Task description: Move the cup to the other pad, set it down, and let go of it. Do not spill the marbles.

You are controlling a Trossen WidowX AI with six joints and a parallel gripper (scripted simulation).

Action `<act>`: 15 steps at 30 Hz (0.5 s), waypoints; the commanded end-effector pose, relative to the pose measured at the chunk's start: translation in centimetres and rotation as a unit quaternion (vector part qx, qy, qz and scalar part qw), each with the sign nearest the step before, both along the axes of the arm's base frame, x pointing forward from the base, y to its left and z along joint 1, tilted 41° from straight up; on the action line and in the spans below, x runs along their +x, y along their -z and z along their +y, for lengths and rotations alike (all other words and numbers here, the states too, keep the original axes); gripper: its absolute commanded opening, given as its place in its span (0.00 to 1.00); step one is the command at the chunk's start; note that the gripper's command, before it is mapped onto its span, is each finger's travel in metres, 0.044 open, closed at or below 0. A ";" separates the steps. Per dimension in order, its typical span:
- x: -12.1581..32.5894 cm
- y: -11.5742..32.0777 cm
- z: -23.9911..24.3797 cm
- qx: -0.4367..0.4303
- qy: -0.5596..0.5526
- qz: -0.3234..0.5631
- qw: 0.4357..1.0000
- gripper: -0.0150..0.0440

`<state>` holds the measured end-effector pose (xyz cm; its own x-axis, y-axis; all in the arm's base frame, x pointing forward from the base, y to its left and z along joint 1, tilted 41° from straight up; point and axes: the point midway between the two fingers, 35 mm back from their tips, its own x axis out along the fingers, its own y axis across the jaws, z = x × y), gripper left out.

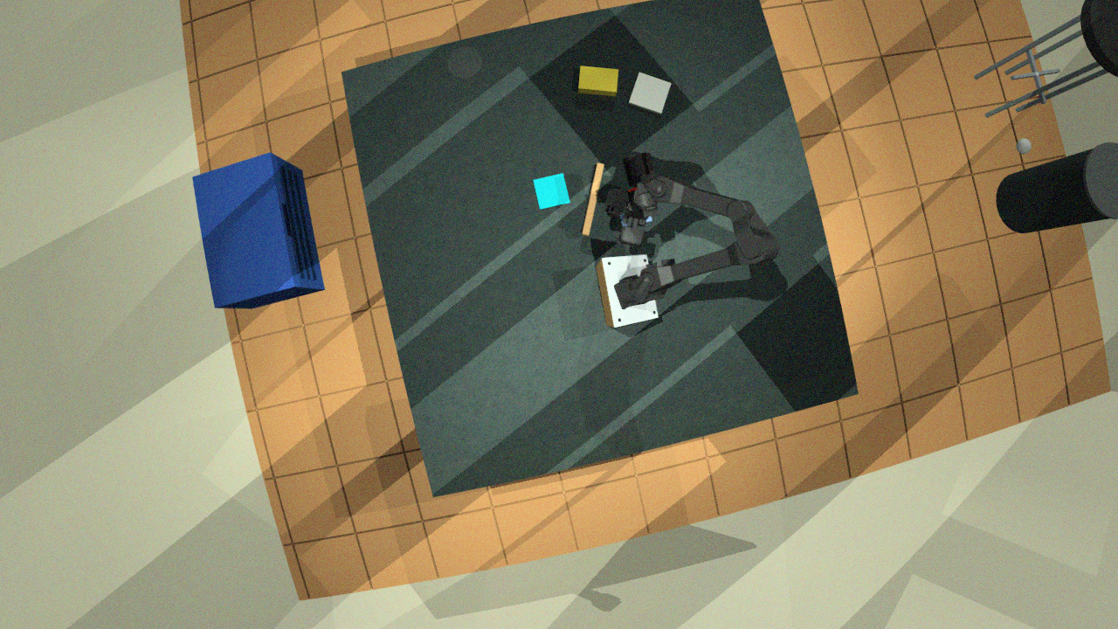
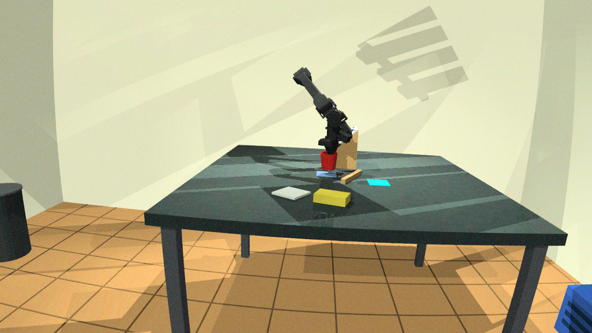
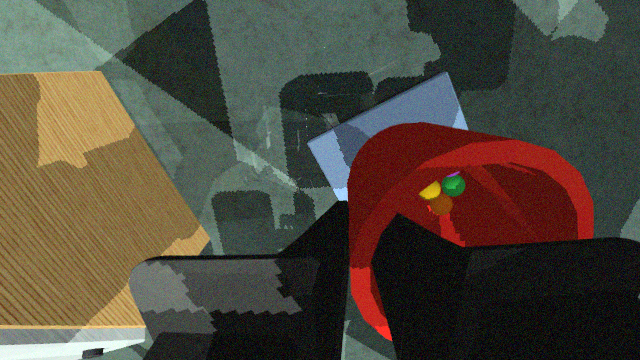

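Observation:
My gripper is shut on the wall of the red cup, one finger inside and one outside. The cup is a little above the light-blue pad. In the wrist view the cup looks tilted. Several marbles lie inside it, among them a green marble, a yellow marble and an orange-brown marble. The arm hides the cup almost fully in the top view. The cyan pad lies bare beyond the wooden bar.
A wooden bar lies between the two pads. A yellow block and a white tile lie to one side. The arm's wooden base box with its white top stands near the gripper.

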<state>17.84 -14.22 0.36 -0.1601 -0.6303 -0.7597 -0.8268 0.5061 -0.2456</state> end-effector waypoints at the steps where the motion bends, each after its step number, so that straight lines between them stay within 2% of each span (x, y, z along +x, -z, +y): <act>1: 0.3 -0.9 0.7 -0.003 0.000 -0.004 1.000 0.25; 15: 0.2 -1.2 1.4 -0.002 -0.001 -0.001 1.000 0.25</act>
<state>18.08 -12.81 1.58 -0.1577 -0.6336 -0.7575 -0.8261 0.5048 -0.2503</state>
